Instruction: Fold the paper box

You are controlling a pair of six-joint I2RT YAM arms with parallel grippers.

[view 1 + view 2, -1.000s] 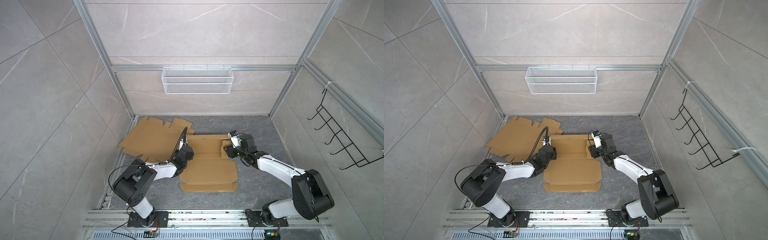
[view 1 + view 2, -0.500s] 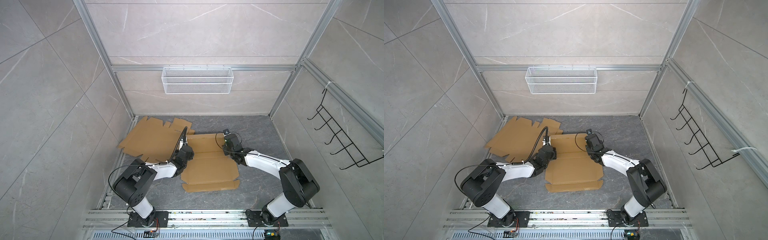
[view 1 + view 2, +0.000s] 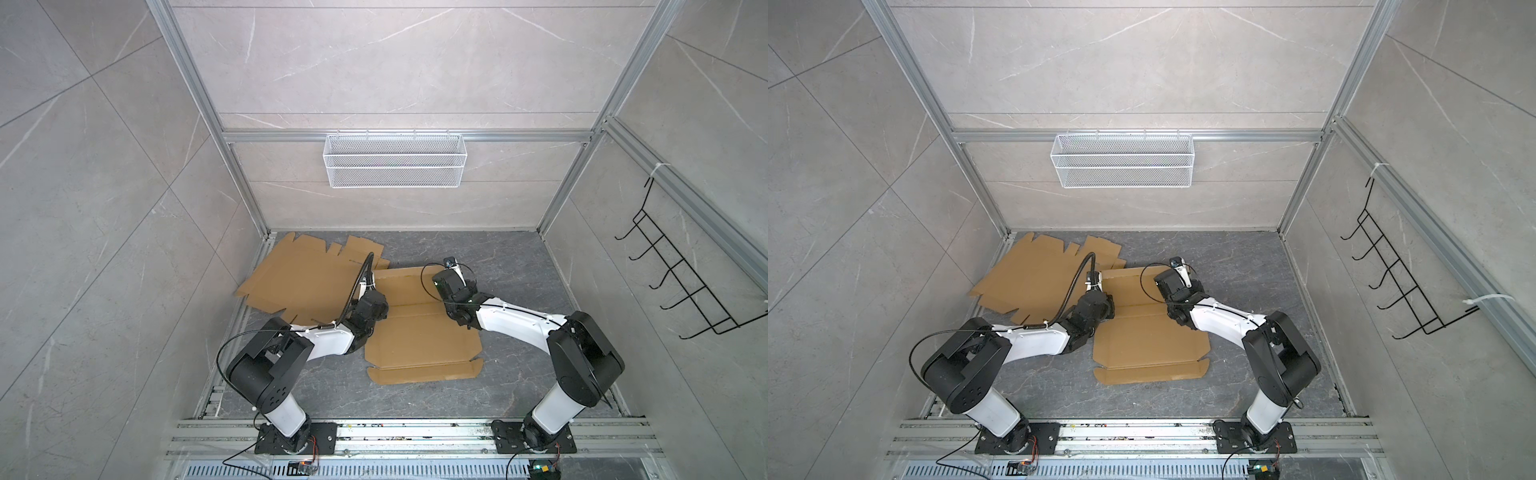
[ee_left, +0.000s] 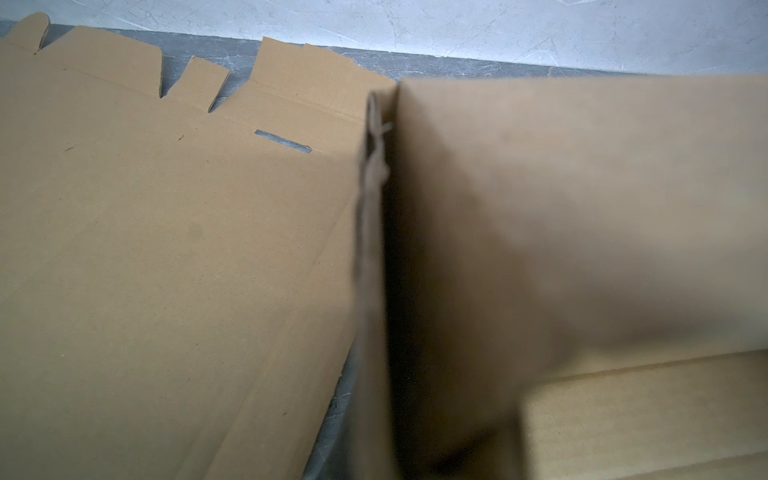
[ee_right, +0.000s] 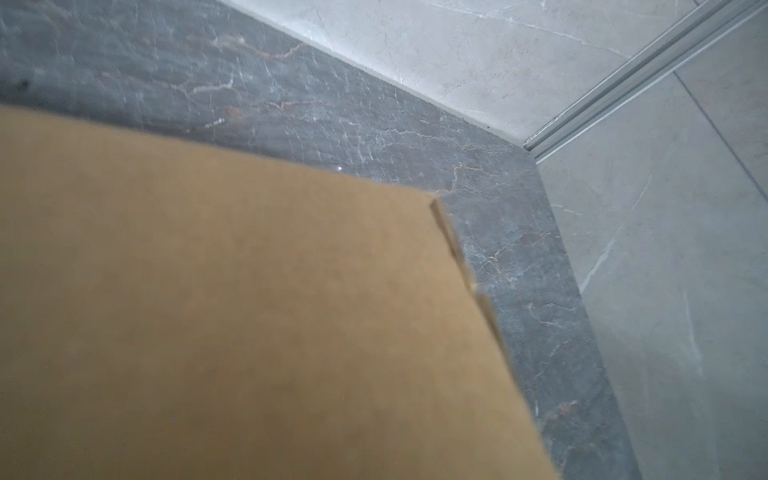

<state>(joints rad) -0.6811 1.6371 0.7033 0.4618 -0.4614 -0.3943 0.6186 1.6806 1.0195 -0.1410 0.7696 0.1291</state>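
Dark marbled worktop [image 3: 415, 399], grey tiled walls [image 3: 395, 62]. Box [image 3: 419, 332] mostly flat, creased (one flap [image 4: 370, 249] upright). Left gripper [image 3: 375, 298] closed; right gripper [image 3: 441, 286]: cannot tell.

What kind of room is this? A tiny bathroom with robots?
Probably a robot test booth, not a real room: tile walls held in a metal frame, a left arm and right arm bolted to a rail, and a flat cardboard box to fold.

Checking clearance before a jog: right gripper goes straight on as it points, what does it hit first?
Probably the cardboard box blank close under the right gripper; past its edge, floor. Depth unclear.
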